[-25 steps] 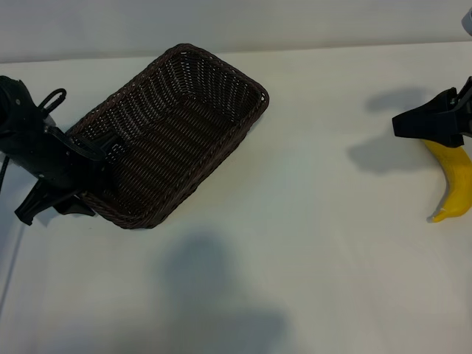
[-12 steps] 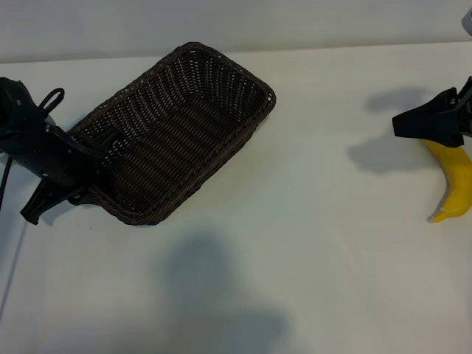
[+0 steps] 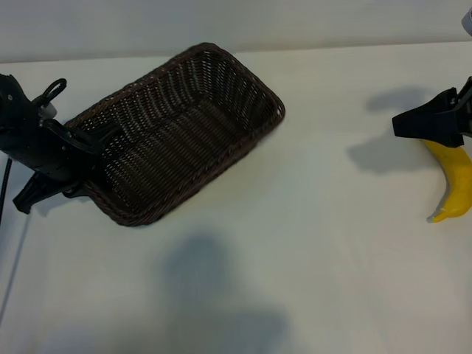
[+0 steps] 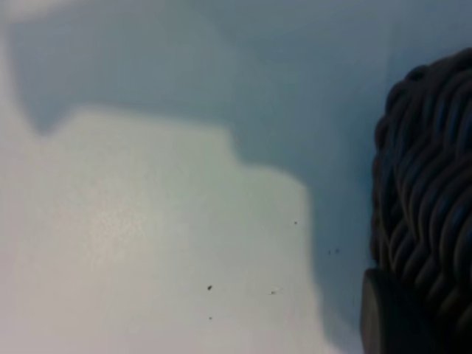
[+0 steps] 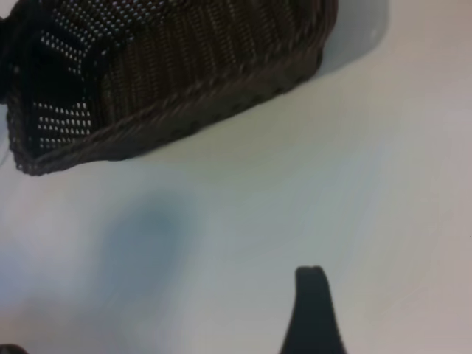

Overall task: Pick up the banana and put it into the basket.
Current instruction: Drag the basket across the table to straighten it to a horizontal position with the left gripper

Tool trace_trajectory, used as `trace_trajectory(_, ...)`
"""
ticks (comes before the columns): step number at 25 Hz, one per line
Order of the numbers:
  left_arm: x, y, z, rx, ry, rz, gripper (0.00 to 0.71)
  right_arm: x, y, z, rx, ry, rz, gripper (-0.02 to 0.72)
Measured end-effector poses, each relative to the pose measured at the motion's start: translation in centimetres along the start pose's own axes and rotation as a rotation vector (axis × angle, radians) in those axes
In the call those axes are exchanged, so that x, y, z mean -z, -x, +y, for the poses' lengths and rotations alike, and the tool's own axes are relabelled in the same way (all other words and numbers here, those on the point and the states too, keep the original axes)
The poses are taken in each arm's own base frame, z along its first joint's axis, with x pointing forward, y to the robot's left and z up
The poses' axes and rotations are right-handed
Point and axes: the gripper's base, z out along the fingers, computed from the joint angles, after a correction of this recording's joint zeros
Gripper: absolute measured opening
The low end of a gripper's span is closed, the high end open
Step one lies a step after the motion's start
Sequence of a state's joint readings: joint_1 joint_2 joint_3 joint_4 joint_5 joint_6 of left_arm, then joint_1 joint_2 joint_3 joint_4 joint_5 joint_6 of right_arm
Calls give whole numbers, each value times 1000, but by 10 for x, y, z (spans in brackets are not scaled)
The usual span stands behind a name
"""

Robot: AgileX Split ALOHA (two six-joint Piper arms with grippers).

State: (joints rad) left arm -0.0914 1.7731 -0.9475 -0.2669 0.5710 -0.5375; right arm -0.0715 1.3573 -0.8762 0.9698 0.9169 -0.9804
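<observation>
Two arms are seen in the exterior view. The basket [image 3: 184,133] is laid diagonally on the white table [image 3: 295,280], and it serves as the landmark. The left gripper [image 3: 87,151] is placed at the basket's short end nearest the left arm, with its fingers clamped on the wicker rim there. The banana [image 3: 456,184] is found well apart from the basket, at the far right edge, lying on the table, not in the basket. The right gripper [image 3: 428,124] is held over the banana's upper end; its fingers are spread and nothing is grasped. Contact with the banana is not made.

Left wrist view: braided basket rim [image 4: 428,192] is shown close up, with one dark finger [image 4: 383,313] pressed against it and bare table [image 4: 147,221] beside it.

Right wrist view: the basket [image 5: 177,66] is seen across the table [image 5: 295,192], well apart from a single dark fingertip [image 5: 311,310] of the right gripper. The banana is not shown in this view.
</observation>
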Motion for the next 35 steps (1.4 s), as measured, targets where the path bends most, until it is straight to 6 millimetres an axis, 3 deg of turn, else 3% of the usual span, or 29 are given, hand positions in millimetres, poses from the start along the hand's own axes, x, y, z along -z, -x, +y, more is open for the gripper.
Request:
trace_trajectory(8,5,-1,-7,-199,-39,43,160,0,0,0,0,0,0,534)
trace_trajectory(17,52,28,-50,-493,-104,40,160,0,0,0,0,0,0,534)
trace_trajectory(20,59,39,-63,-582,-104,82,160,0,0,0,0,0,0,534)
trace_trajectory(27,50,54,-80,-687,-85,232,160,0,0,0,-4,0,0,534)
trace_trajectory(35,22,45,-97,-710,-82,274,159,0,0,0,-5,0,0,534)
